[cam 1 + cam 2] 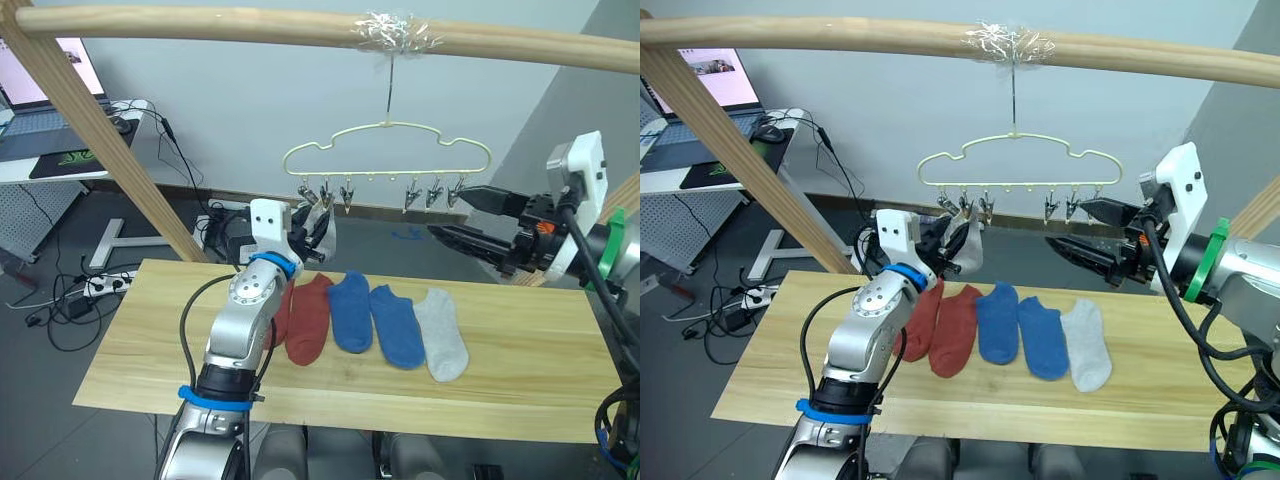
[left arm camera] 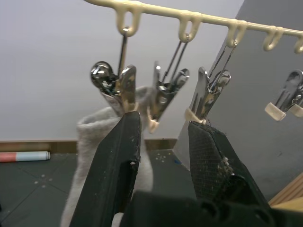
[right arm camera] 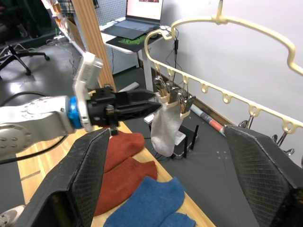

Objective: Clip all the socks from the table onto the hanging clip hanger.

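grey sock half-clipped, slip risk

left tool (image 1: 318, 228) is sitting up at the leftmost clips (image 2: 116, 87) of the clip hanger (image 1: 388, 150), fingers apart, not gripping anything. a light grey sock (image 3: 166, 125) is hanging from those clips beside one finger; can't tell how deep the fabric is biting. right tool (image 1: 455, 218) is hovering wide open near the hanger's right-hand clips (image 1: 432, 194), empty.

five socks are lying in a row on the tabletop (image 1: 150, 345): two rust-red (image 1: 308, 318), two blue (image 1: 372, 318), one grey (image 1: 442, 334).

risks:
- if the bite is shallow, any nudge from the left tool pulling out is likely dragging the sock off.
- the hanger is hanging from a single hook on the pole (image 1: 200, 25), so a bump is swinging it and spoiling the next clip alignment.
- left clips are bunched together, so the next sock may be catching the wrong clip.
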{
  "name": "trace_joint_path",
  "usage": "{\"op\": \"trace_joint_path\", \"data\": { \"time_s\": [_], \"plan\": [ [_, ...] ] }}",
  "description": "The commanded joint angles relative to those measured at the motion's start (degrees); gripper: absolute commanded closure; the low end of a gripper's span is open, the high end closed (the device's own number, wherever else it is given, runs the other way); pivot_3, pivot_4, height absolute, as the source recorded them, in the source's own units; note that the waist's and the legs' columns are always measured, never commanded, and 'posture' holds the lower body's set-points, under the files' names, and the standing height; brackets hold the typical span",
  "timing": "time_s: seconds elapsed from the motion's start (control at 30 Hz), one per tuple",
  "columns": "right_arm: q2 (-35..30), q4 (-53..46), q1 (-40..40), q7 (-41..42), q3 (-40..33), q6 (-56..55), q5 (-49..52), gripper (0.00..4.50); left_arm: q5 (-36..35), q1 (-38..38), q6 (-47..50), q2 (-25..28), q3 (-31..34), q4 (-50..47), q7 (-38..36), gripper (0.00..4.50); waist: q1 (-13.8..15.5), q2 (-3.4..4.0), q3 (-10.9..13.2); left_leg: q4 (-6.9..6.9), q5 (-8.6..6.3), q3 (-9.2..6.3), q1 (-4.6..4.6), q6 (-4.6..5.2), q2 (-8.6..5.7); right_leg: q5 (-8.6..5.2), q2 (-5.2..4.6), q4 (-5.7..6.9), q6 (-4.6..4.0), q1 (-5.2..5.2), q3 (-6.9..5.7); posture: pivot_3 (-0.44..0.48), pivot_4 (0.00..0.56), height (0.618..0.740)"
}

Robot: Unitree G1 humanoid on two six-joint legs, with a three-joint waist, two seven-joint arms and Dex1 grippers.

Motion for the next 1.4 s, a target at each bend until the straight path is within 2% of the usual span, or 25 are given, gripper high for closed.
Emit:
{"op": "trace_joint_path", "data": {
  "time_s": [0.03, 0.43, 1.4],
  "plan": [
    [-3.2, -2.0, 1.8, -1.2, -3.0, -1.5, 5.2, 0.49, 1.0, -1.7, -2.4, -0.4, 0.2, 0.4, 0.4, 2.69, -0.1, 0.01, 0.0, 0.0, 0.0, 0.0, 0.01, 0.0, 0.0, 0.0, 0.0, 0.0, 0.0, 0.0, 0.01, -0.005, 0.197, 0.74],
    [-10.9, -2.3, 9.5, -4.7, -3.8, -7.6, 13.2, 0.49, 3.2, -5.6, -6.5, -1.4, 1.3, 5.6, 2.6, 2.69, -1.0, 0.0, 0.0, 0.07, 0.0, 0.02, 0.01, 0.01, 0.0, 0.02, 0.02, 0.01, 0.04, 0.02, 0.05, -0.025, 0.199, 0.74],
    [-18.2, -2.3, 16.4, -11.2, -2.3, -16.7, 19.8, 0.49, 2.6, -10.1, -9.7, -2.7, 2.7, 11.8, 3.0, 2.69, -1.6, -0.01, 0.0, 0.1, 0.01, 0.02, 0.01, 0.01, -0.01, 0.04, 0.02, 0.01, 0.08, 0.05, 0.07, -0.046, 0.21, 0.74]
  ]
}}
